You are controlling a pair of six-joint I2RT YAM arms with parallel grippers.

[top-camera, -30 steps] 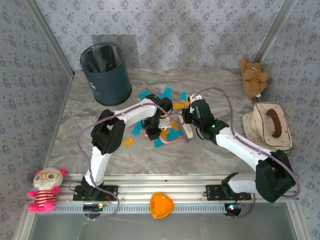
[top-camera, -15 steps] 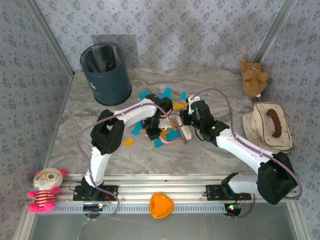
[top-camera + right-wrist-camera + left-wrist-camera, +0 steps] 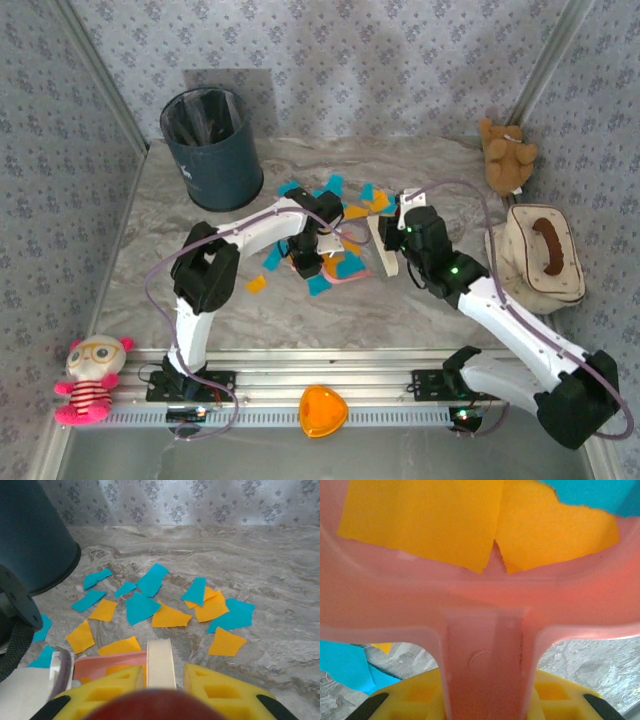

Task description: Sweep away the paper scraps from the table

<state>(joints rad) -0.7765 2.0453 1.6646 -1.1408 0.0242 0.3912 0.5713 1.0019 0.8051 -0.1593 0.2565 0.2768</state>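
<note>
1. Top external: the right gripper (image 3: 398, 238), clamped on the brush (image 3: 383, 250), has been drawn rightward from the dustpan (image 3: 340, 274).
2. The dustpan is held fast by the left gripper (image 3: 305, 262).
3. Many paper scraps (image 3: 330, 190) are left strewn toward the far edge of the table (image 3: 150, 260); further sweeping is judged necessary.

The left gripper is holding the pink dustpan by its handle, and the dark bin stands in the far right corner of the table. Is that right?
Not quite. The left gripper does hold the pink dustpan by its handle, but the dark bin stands in the far left corner of the table, not the far right. The top external view shows it.
</note>
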